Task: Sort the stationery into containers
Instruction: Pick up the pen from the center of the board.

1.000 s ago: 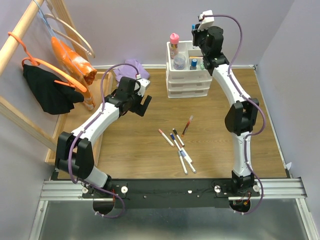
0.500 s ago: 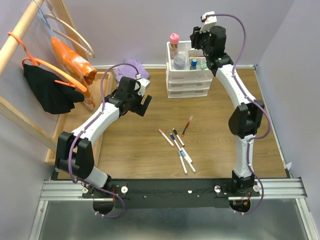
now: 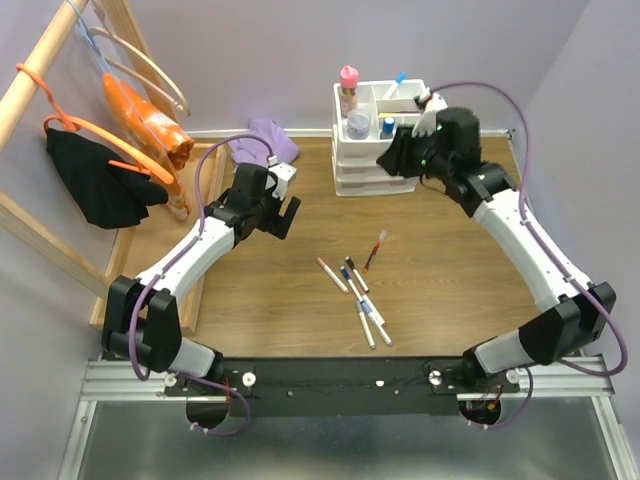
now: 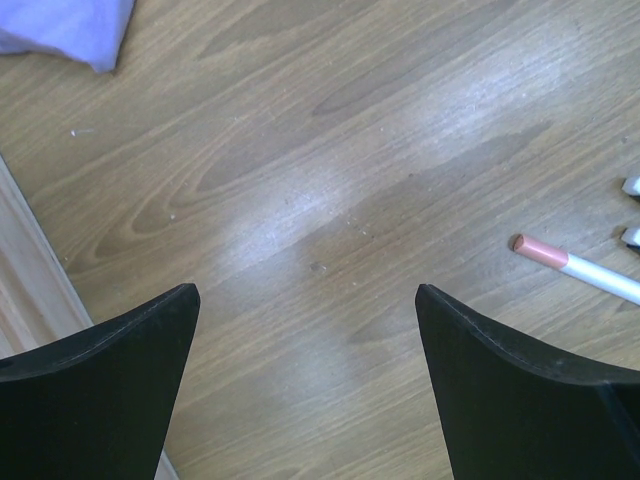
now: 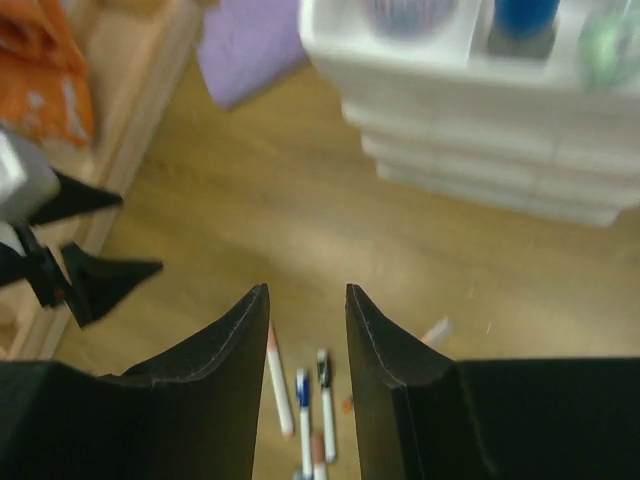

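Several thin white markers (image 3: 355,290) lie loose in the middle of the table; they show blurred in the right wrist view (image 5: 303,415). A pink-capped marker (image 4: 575,265) lies to the right of my left gripper (image 4: 305,290), which is open wide and empty, low over bare wood (image 3: 284,214). The white drawer unit (image 3: 372,165) stands at the back. Its top tray holds a pink-capped glue bottle (image 3: 348,86), a grey jar (image 3: 358,124), a blue-capped item (image 3: 388,126) and a blue-capped marker (image 3: 398,80). My right gripper (image 3: 388,160) (image 5: 307,290) hangs in front of the unit (image 5: 480,150), jaws slightly apart, empty.
A purple cloth (image 3: 268,135) lies left of the drawer unit, also in the left wrist view (image 4: 60,25). A wooden rack with hangers, orange and black clothes (image 3: 110,150) fills the left side. Purple walls close the back and right.
My right arm has swung from above the top tray down and forward to the front of the drawer unit. A blue-capped marker now shows in the tray. My left arm shifted slightly.
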Tool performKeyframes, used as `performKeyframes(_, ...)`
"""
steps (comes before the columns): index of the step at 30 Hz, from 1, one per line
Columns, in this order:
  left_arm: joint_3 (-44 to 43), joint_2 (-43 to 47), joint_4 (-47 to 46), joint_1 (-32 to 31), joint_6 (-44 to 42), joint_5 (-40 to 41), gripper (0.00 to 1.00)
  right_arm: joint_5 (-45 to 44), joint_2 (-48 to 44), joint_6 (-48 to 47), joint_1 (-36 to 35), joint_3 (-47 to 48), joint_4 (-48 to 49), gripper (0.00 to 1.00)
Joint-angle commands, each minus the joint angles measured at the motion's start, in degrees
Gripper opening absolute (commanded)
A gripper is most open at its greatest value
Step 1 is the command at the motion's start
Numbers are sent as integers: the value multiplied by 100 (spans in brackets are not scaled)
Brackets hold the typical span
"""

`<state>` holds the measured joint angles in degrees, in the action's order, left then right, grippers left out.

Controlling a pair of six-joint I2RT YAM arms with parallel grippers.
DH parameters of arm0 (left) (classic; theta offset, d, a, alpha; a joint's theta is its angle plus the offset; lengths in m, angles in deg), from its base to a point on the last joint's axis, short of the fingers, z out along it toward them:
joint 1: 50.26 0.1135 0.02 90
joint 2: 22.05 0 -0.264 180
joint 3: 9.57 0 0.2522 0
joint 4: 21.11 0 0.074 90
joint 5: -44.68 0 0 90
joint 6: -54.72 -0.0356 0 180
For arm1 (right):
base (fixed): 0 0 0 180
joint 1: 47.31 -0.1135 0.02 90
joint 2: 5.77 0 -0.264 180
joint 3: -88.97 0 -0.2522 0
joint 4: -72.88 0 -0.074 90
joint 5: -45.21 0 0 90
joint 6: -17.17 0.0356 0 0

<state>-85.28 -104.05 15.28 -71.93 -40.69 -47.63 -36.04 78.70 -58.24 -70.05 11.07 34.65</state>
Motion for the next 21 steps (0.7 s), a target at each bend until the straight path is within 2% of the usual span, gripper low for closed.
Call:
performKeyframes(1,201,201,-75,-48,119,151,98,100,-27,799,-160,-887,-1165,44)
performKeyframes(4,245,219,30,-57,119,187,98,91,166,967,-213,-1046,-1192,43)
performKeyframes(6,280,237,48,-57,93,187,98,485,280,757,-291,-1264,-1078,41)
performKeyframes(9,315,263,66,-48,40,327,98,934,570,554,-659,-1503,-946,33)
performKeyframes(10,307,272,83,-30,31,345,98,1066,701,484,-757,-1521,-1155,25)
performKeyframes(12,298,289,92,-13,-12,371,98,1199,1150,492,-854,-1564,-1402,23)
performKeyframes(15,342,307,66,40,-13,380,98,1147,1238,317,-942,-1863,-964,26)
performKeyframes(16,359,316,31,49,13,371,98,1094,1282,256,-995,-1872,-833,32)
performKeyframes(19,447,368,-22,67,40,319,98,927,1467,272,-1118,-1785,-726,42)
performKeyframes(21,517,412,-39,67,75,292,98,848,1564,229,-1206,-1645,-708,42)
